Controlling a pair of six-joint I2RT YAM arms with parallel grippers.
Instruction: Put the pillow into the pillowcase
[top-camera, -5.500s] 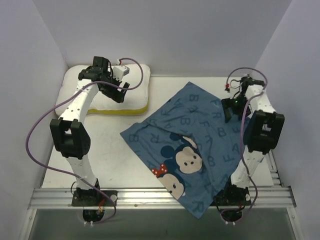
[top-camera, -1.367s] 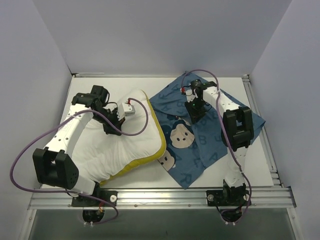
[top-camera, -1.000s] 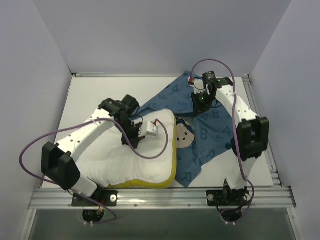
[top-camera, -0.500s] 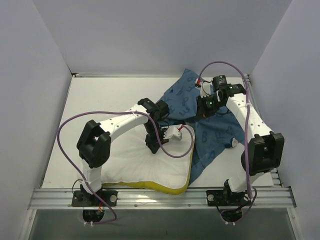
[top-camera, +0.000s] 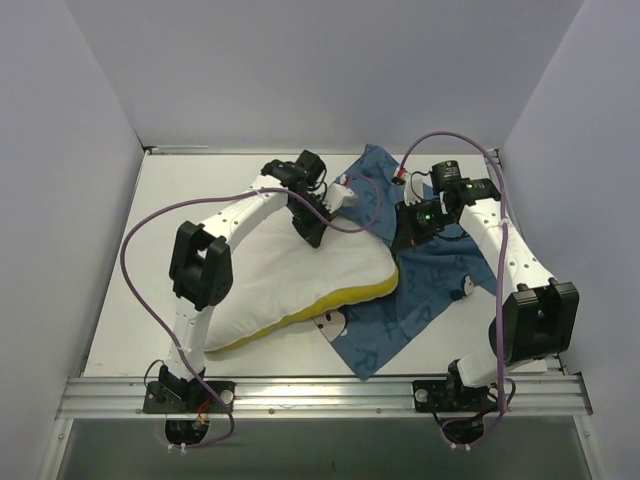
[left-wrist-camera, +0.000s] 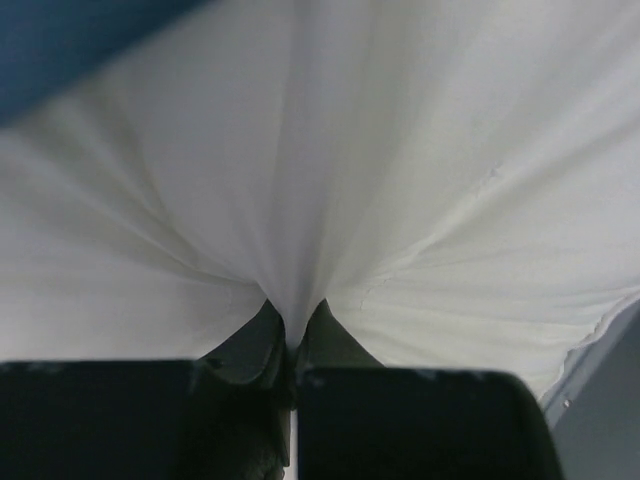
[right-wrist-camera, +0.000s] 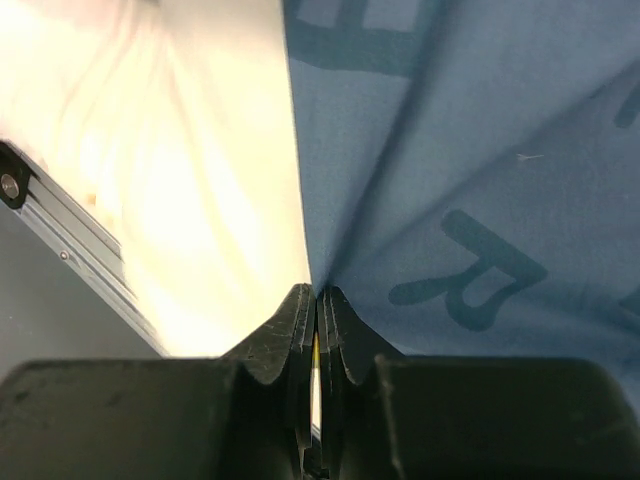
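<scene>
The left tool (left-wrist-camera: 292, 342) pinches a fold of the pillow (top-camera: 300, 285); the right tool (right-wrist-camera: 315, 300) is clamped on pillowcase (top-camera: 440, 270) cloth. The pillow lies centre frame, its long axis running lower left to upper right, with the yellow band (top-camera: 350, 294) along its lower-right edge overlapping the pillowcase. Bare surface (top-camera: 180, 200) lies open at upper left.

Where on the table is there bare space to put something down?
The far-left part of the table is bare, between the left wall and the pillow. A small bare patch lies at the near right, beside the pillowcase. The middle is crowded, the pillow lying over the pillowcase.
</scene>
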